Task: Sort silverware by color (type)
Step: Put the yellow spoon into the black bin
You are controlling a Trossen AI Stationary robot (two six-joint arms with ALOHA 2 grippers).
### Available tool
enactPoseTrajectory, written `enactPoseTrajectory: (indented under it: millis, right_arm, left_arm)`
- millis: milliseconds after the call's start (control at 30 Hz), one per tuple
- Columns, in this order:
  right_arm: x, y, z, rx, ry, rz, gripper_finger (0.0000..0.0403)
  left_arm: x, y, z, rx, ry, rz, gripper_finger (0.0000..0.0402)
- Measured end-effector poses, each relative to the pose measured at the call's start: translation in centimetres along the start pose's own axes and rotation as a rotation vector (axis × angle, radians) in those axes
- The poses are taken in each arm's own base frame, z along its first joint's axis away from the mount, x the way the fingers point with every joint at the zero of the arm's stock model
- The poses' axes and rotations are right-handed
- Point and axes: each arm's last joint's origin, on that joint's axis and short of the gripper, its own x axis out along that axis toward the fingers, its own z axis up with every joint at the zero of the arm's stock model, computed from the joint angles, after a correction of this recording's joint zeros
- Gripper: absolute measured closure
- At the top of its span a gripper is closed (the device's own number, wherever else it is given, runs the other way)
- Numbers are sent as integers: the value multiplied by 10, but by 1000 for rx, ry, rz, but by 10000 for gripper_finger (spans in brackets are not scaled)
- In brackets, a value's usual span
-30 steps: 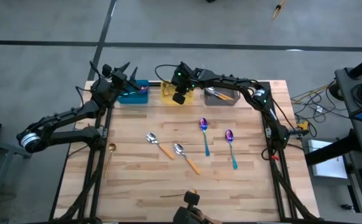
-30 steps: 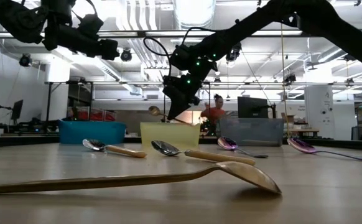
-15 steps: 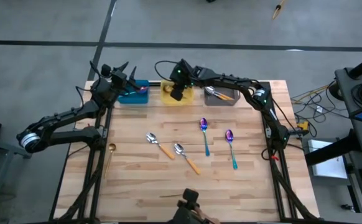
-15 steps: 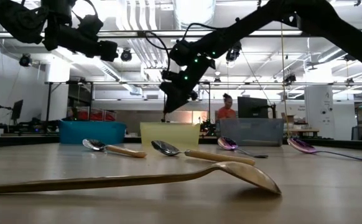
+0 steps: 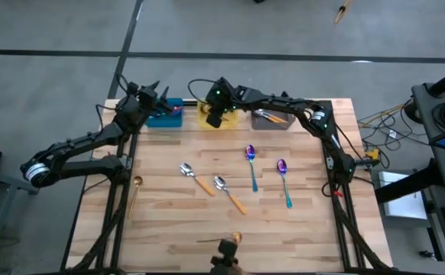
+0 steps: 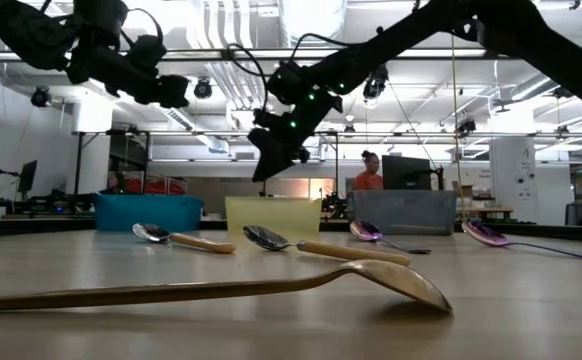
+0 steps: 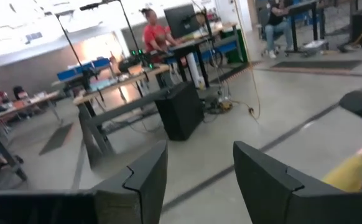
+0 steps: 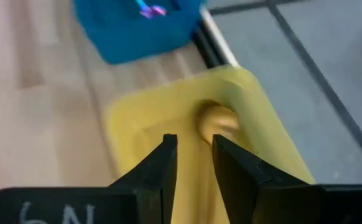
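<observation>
My right gripper (image 5: 216, 119) (image 8: 192, 144) hovers over the yellow bin (image 5: 209, 113), fingers pointing down with a narrow gap and nothing between them. A gold spoon's bowl (image 8: 217, 121) lies inside that bin. My left gripper (image 5: 160, 102) (image 7: 199, 158) is open in the air over the blue bin (image 5: 166, 114), which holds a purple-blue spoon (image 8: 148, 9). On the table lie two orange-handled spoons (image 5: 196, 179) (image 5: 229, 193), two purple-blue spoons with teal handles (image 5: 251, 164) (image 5: 284, 180) and two gold spoons (image 5: 134, 191) (image 6: 271, 285).
The gray bin (image 5: 272, 118) at the far edge holds orange-handled spoons. The three bins stand in a row along the table's far edge. One gold spoon lies near the table's left edge. A person (image 6: 368, 180) stands in the room beyond the table.
The gold spoon that hung from my right gripper over the yellow bin has left the fingers and now lies in that bin. My right gripper has then risen a little and shifted slightly toward the table's left.
</observation>
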Motion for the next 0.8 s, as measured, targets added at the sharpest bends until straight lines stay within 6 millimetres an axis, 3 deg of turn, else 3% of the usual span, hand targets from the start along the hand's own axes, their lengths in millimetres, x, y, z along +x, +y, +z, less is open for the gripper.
enactPoseTrajectory:
  millis: [100,367,600,800]
  right_arm:
    - [-5,18,12,-50,-74,13,325]
    - [-46,63,39,-125,-165,73,351]
    - [-58,112,33,-192,-96,139,355]
    - [-78,141,21,-381,64,12,359]
  left_arm:
    - [-2,-6,-3,-25,34,-39,238]
    - [-19,-36,12,-66,174,-277,238]
    - [-38,-51,23,-68,387,-408,238]
    - [-58,-41,52,-140,666,-413,238]
